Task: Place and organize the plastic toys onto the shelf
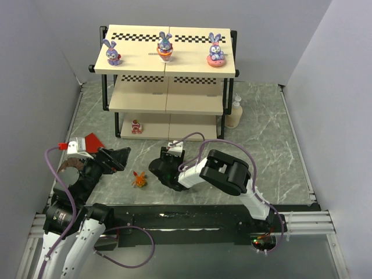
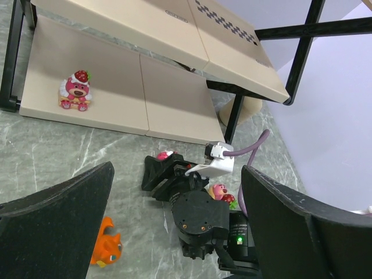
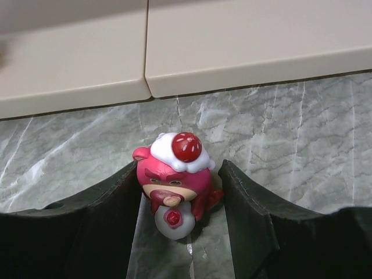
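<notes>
The red-pink figure [image 3: 173, 177] stands on the tabletop [image 3: 302, 128], flanked closely by the right end effector [image 3: 180, 192], with the shelf [image 3: 261, 46] just beyond. Whether it is clamped cannot be told. The left end effector [image 1: 119, 158] is spread wide.

High rear overview, one low wrist close-up and one higher, wider wrist view toward shelf [image 1: 192, 64]

Grey-green marble tabletop [image 1: 261, 145] enclosed by plain pale walls [image 1: 290, 23].
</notes>
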